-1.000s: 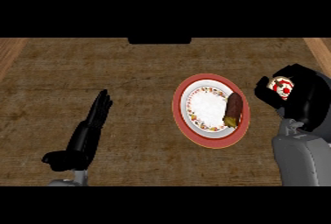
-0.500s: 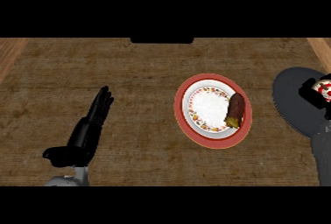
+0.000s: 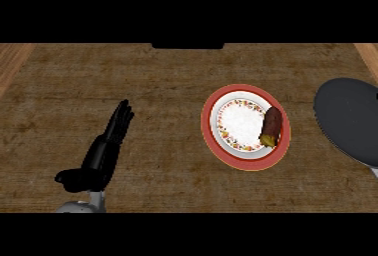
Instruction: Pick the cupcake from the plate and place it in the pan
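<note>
The dark round pan [image 3: 351, 120] lies at the right edge of the head view, partly cut off, and its visible inside shows nothing in it. No cupcake shows anywhere. The red-rimmed plate [image 3: 238, 163] with a white patterned middle sits just left of the pan. A brown oblong piece of food [image 3: 272, 125] lies on the plate's right side. My left hand [image 3: 103, 150] rests on the counter at the lower left, open, fingers straight and pointing away from me, well apart from the plate. My right hand is out of view.
The dark brown counter runs across the view, with paler wood strips at the top left [image 3: 13, 60] and top right corners. A black block [image 3: 187, 45] sits at the far edge, in the middle.
My right hand, which held the cupcake over the pan, moved right and left the view together with the cupcake. The view has shifted, so plate and pan now sit further right. The left hand stays open.
</note>
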